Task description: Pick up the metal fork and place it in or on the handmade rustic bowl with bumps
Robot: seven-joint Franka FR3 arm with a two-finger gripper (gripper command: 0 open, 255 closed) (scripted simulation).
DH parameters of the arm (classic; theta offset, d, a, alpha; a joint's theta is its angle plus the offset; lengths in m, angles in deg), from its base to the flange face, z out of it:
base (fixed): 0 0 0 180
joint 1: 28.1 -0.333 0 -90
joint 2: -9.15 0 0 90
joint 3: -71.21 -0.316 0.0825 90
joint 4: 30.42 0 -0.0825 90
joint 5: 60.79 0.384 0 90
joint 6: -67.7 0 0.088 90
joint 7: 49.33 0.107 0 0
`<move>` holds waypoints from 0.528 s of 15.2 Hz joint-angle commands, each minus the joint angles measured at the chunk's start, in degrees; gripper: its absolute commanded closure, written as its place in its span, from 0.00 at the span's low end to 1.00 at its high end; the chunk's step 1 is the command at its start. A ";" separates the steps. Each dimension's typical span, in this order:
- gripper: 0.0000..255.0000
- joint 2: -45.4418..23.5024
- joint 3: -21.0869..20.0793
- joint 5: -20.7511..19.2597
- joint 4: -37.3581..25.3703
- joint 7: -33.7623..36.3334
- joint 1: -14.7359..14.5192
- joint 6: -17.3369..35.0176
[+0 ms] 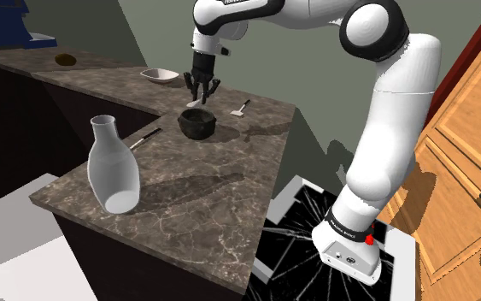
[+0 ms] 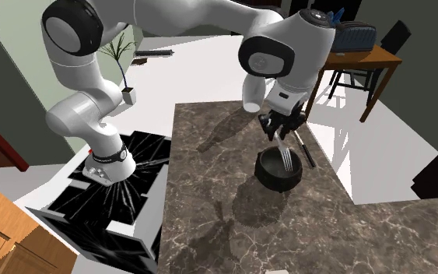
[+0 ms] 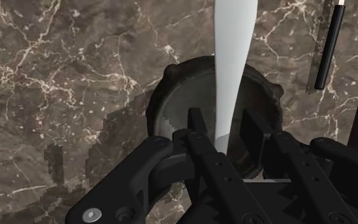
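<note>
A dark bumpy bowl (image 1: 197,124) (image 2: 278,170) (image 3: 171,102) stands on the brown marble counter (image 1: 204,197). My gripper (image 1: 202,88) (image 2: 284,138) (image 3: 223,124) hovers right above it. The pale metal fork (image 1: 196,103) (image 2: 287,159) (image 3: 229,70) hangs tilted between the fingers, its tines down over the bowl's hollow. The fingers (image 3: 198,124) stand apart, and a small gap shows between the fork and the finger on its other side.
A white vase (image 1: 114,175) stands near the counter's front edge. A black-handled knife (image 1: 144,137) (image 2: 307,149) (image 3: 329,48) lies beside the bowl. A white dish (image 1: 160,75) and a small utensil (image 1: 241,109) sit farther back. Wooden cabinets (image 1: 469,145) rise past the stand (image 1: 349,252).
</note>
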 commanded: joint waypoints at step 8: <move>1.00 -5.59 0.53 -1.21 -2.75 -0.49 -0.17 2.69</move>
